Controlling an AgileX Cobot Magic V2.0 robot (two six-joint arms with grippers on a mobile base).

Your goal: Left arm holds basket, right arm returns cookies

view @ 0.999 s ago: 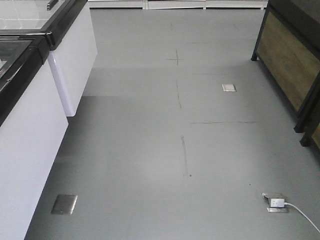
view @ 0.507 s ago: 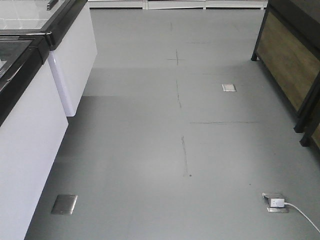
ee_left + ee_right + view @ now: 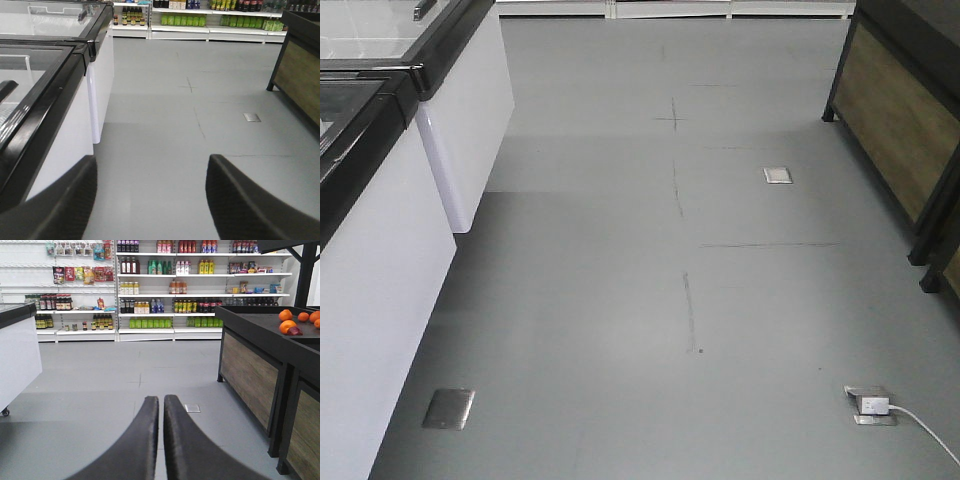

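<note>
Grey floor (image 3: 620,300) fills the front view, with a white chest freezer with a black-framed glass lid (image 3: 380,270) along the left edge. White shelving stocked with bottles (image 3: 165,290) stands far beyond the freezer. A black wood-panelled stand (image 3: 250,370) sits across the aisle from it.

Left gripper (image 3: 152,165): fingers wide apart, empty, beside the freezer.
Right gripper (image 3: 161,399): fingers pressed together, nothing between.

Square metal floor plate (image 3: 448,408) by the freezer base shows in the front view only. Oranges (image 3: 287,322) on the stand show in the right wrist view only.

Basket and cookies: in no view, so I can't tell where they are.
</note>
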